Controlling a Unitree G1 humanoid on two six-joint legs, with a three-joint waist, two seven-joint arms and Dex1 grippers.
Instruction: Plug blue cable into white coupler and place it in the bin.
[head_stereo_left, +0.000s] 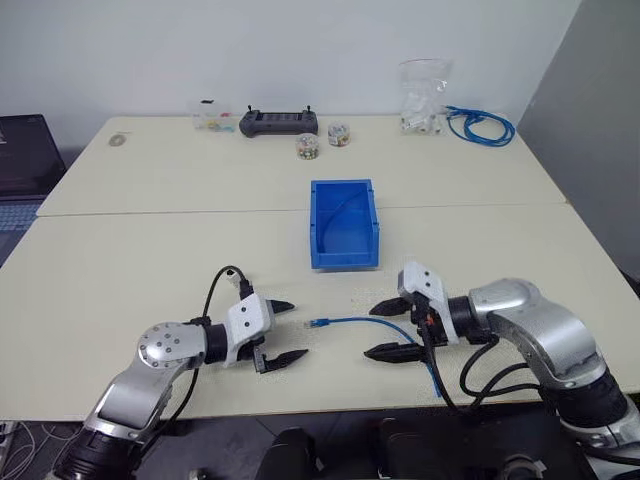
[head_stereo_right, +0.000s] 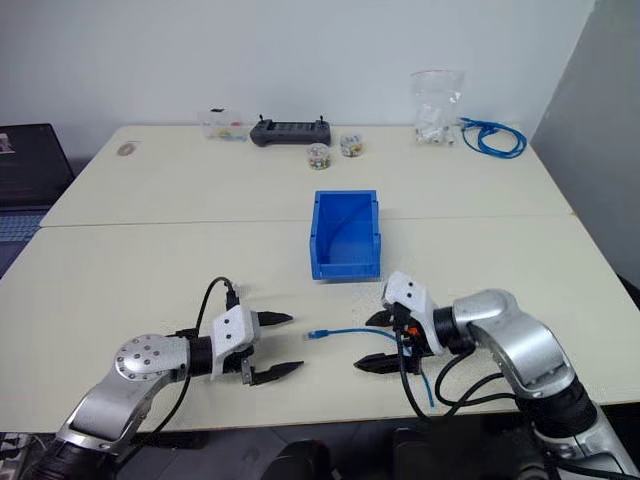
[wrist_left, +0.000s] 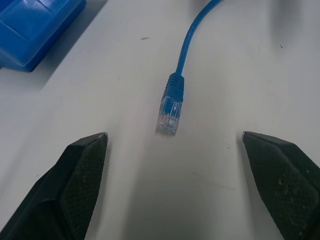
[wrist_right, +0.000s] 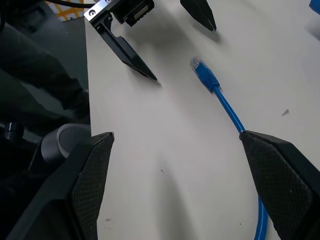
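Soft, even light is falling from overhead, casting faint shadows under the fingers on the worktop; wrist views are staying sharp, without glare.

One bin, one loose cable between the two claws — left claw, right claw. Beyond them: one coiled cable, one controller, two small jars, one clear bag — and one small box.
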